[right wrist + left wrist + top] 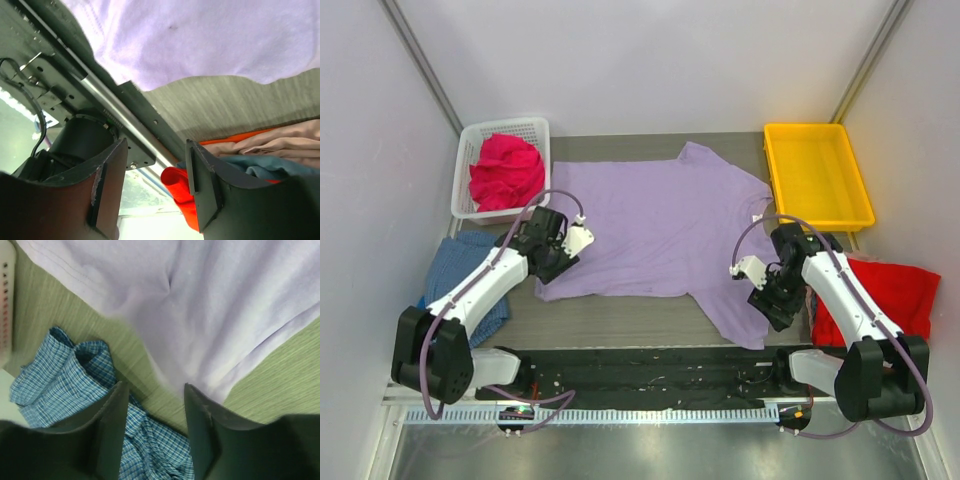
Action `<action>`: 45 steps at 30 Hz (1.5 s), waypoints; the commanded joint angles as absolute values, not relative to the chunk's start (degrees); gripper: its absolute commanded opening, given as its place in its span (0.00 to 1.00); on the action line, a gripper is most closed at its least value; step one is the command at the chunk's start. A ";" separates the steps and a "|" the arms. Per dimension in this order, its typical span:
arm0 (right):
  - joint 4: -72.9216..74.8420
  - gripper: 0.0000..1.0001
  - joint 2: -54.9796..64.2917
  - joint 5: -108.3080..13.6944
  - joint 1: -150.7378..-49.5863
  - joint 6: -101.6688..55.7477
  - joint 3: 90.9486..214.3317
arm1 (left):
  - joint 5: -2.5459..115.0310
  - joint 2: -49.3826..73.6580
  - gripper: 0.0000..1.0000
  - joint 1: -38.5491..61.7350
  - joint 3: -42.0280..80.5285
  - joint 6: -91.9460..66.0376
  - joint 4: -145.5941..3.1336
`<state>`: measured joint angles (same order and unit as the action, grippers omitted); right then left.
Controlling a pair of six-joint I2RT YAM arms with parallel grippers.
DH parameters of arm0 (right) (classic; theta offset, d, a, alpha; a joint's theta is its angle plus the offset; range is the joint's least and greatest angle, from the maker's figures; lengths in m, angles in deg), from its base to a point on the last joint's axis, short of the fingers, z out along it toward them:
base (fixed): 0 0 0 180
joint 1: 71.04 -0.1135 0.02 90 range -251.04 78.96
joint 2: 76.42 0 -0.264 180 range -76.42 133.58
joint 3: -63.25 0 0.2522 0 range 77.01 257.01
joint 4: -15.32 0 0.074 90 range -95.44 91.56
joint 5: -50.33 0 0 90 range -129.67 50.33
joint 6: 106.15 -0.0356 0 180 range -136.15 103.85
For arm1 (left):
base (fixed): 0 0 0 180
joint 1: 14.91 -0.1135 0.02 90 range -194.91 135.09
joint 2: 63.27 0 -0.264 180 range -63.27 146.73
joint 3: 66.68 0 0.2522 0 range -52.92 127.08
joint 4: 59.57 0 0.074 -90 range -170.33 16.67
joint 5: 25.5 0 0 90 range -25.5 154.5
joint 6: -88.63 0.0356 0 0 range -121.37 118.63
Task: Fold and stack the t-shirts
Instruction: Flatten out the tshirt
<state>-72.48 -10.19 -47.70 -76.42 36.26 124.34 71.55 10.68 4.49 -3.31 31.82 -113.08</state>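
Observation:
A large lavender t-shirt (660, 225) lies spread flat across the middle of the table. My left gripper (552, 268) hovers at its lower left corner. In the left wrist view the left gripper (155, 390) stands open with nothing between its fingers, above the lavender hem (200, 305) and beside the blue checked t-shirt (55, 380). My right gripper (777, 308) is over the lavender shirt's lower right sleeve. Seen from its own wrist, the right gripper (156, 145) is open and empty. A red t-shirt (885, 290) lies at the right. A magenta-pink one (505, 170) sits in the basket.
The white mesh basket (470, 135) stands at the back left and a yellow tray (815, 175) at the back right. The blue checked shirt (470, 265) lies crumpled left of the left arm. The table's metal front rail (125, 117) runs under the right gripper, next to red cloth (177, 185).

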 commanded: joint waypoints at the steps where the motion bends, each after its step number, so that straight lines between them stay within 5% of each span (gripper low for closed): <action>1: -67.98 0.58 -10.77 -47.49 -76.40 35.19 127.45 | 71.10 6.52 0.59 4.61 -3.00 33.25 -112.88; 5: -61.65 0.58 -8.58 -47.40 -76.40 31.85 132.72 | 70.31 4.41 0.68 4.61 -1.33 33.17 -112.80; 8: -52.78 0.58 -6.39 -46.52 -76.48 26.93 136.32 | 70.13 4.49 0.87 4.61 0.34 32.11 -110.34; 14: -32.05 0.63 0.47 -43.55 -76.75 17.10 141.51 | 72.94 12.65 0.94 4.69 3.76 29.04 -95.42; 23: -9.88 0.67 23.84 -39.93 -77.71 7.94 156.80 | 76.28 38.66 0.95 4.61 25.12 24.38 -88.19; 32: -6.18 0.67 45.53 -38.87 -78.07 6.62 174.46 | 78.30 45.97 0.96 4.61 29.43 24.47 -84.76; 45: -4.78 0.66 54.27 -38.96 -78.15 7.67 179.22 | 80.06 53.10 0.96 4.60 33.65 25.61 -81.78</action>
<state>-8.66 54.38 -39.31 -77.73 7.84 176.90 78.57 51.99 4.49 30.83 25.65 -86.31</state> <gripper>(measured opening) 0.661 0.957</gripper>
